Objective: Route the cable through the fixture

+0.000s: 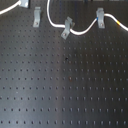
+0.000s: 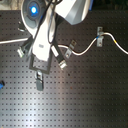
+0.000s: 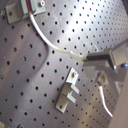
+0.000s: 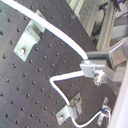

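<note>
Clearly a light, limp, slippery cable (image 3: 50, 44), pinched in the clenched hand (image 3: 89, 58)
It snakes across the perforated desk (image 1: 65, 95) past the fixture (image 1: 36, 19); best held close to the free stretch, since it sags and slides

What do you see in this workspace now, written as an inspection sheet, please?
Surface: black perforated board, bare over most of the first exterior view.
Job's things: the cable, white, curves in waves along the board's far part. The fixture, a small upright grey clip, has no cable in it.
Clutter: slanted grey clip and taller grey clip, both with the cable running at them.
Grippers: the gripper appears shut on the cable in both wrist views.
Cables: the white one; black ones on the robot's arm.
Surroundings: metal frame beyond the board's edge.
</note>
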Tool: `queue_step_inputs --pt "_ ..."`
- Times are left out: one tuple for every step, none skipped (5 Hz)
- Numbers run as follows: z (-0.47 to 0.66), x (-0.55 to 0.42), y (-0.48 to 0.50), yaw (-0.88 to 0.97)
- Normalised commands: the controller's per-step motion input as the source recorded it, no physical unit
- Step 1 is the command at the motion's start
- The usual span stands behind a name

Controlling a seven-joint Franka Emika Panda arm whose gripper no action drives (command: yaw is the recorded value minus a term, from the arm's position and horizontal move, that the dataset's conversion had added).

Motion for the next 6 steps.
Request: queue_step_inputs --pt "0.43 -0.360 0.126 -0.04" --pt "0.37 -0.139 0.343 -0.43" --pt "0.39 -0.018 0.331 -0.65" --pt "0.44 -0.080 0.235 -0.69" --pt "0.43 -0.312 0.007 -0.42" --pt "0.33 -0.448 -0.063 -0.14"
